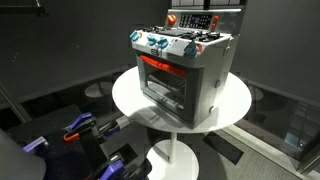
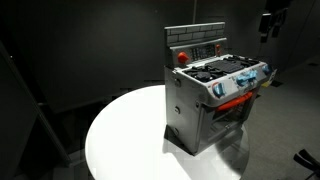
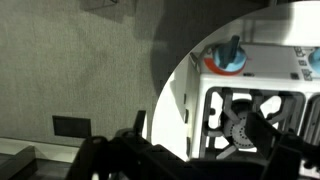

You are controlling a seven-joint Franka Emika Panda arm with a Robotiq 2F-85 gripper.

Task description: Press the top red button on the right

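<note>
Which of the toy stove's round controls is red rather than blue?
The button on the raised back panel, behind the burners: it is red, while the knobs along the front edge are blue.

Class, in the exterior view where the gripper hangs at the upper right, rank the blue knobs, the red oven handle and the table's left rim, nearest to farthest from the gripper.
1. Blue knobs, along the top front edge of the stove, below the gripper.
2. Red oven handle, lower down the front.
3. Table's left rim, far left and lowest.
</note>
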